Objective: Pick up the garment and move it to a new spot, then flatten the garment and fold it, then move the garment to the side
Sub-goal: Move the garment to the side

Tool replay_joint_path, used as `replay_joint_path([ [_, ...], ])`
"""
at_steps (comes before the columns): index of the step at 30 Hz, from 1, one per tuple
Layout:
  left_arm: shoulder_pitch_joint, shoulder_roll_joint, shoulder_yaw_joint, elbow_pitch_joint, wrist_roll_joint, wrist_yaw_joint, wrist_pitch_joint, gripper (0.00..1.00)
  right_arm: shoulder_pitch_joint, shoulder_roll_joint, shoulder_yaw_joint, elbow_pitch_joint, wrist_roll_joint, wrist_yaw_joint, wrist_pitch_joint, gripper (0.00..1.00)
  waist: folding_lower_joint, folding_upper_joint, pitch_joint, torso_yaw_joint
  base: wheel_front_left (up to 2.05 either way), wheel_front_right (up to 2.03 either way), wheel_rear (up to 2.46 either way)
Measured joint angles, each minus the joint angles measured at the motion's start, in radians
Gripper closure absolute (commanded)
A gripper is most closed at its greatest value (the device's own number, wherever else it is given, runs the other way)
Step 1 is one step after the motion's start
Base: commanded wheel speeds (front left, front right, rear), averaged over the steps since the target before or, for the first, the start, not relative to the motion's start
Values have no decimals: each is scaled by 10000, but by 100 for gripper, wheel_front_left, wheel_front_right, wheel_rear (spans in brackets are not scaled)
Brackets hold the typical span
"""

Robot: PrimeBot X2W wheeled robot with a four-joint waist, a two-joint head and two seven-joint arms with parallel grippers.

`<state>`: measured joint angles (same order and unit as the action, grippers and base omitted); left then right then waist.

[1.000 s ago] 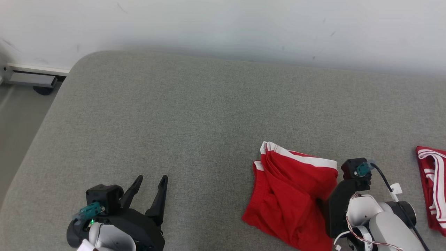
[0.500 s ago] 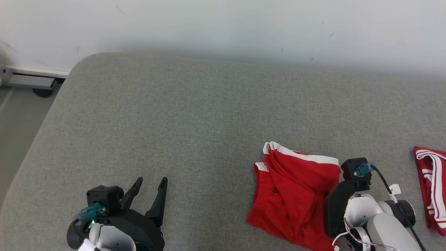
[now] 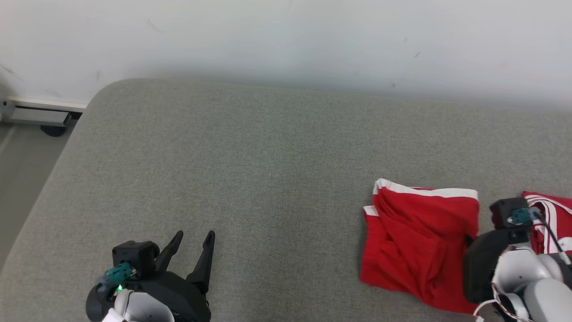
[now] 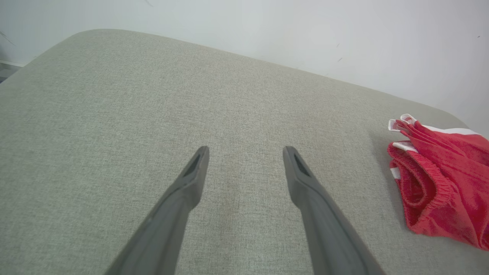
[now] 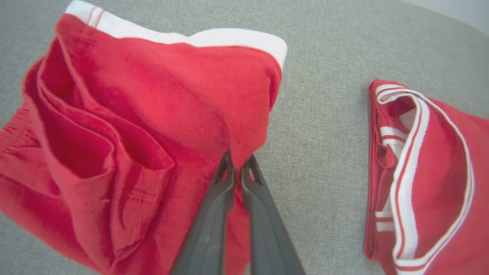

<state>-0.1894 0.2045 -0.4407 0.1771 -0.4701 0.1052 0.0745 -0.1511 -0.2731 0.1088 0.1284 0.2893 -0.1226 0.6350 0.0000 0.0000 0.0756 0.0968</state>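
Two R gripper [image 5: 237, 162] fingers [image 5: 225, 179] pinch a thin fold of the red garment [image 3: 415, 241], near the cushion's [image 3: 223, 156] front-right corner; L gripper [image 3: 195, 235] spread. Thin bite cd slip on lift.

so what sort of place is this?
Likely an indoor room, home-like or a lab mock-up: a grey upholstered surface like a bed or sofa, set against a plain white wall, with a red garment on it.

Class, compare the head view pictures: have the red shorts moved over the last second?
Yes. The red shorts, pinched by the right hand, have slid to the robot's right, narrowing the gap to the striped garment lying beside them.
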Motion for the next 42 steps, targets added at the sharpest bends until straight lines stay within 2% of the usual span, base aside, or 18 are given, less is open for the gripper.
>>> replay_joint_path([
  [4, 151, 67, 71, -33, -13, 2, -36, 0, 437, -387, -309, -1001, 215, 155, 268, 100, 0, 0, -56, -92, 0, 0, 0],
  [8, 323, 94, 61, -109, -13, 2, -35, 0, 849, -566, -610, -2096, 951, 537, 765, 100, -1, 0, -66, -260, 0, 0, 0],
  [12, 352, 88, 65, -263, -13, 2, -36, 0, 1110, -1097, -1114, -2729, 1536, 782, 1476, 100, 0, 0, -15, -430, 0, 0, 0],
  [16, 351, 86, 73, -313, -13, 4, -35, 0, 995, -1797, -1858, -3001, 1616, 715, 2050, 100, 0, 0, 94, -579, 0, 0, 0],
  [22, 309, 77, 77, -433, -12, 12, -31, 0, 146, -2345, -2500, -2757, 1774, 594, 2761, 100, 0, 0, 338, -773, 0, 0, 0],
  [33, -65, 48, 29, -430, -6, -8, 61, 0, -390, -2594, -2692, -2596, 2301, 516, 3787, 100, 0, 0, 775, -827, 0, 0, 0],
  [36, -112, 44, 25, -412, 2, -8, 142, 0, -768, -2406, -2397, -2667, 2874, 623, 4077, 100, 0, 0, 836, -819, 0, 0, 0],
  [42, -416, -13, -132, -253, 4, -142, 190, 0, -1515, -2232, -1551, -2941, 3271, 993, 4757, 100, 1, 0, 859, -717, 0, 0, 0],
])
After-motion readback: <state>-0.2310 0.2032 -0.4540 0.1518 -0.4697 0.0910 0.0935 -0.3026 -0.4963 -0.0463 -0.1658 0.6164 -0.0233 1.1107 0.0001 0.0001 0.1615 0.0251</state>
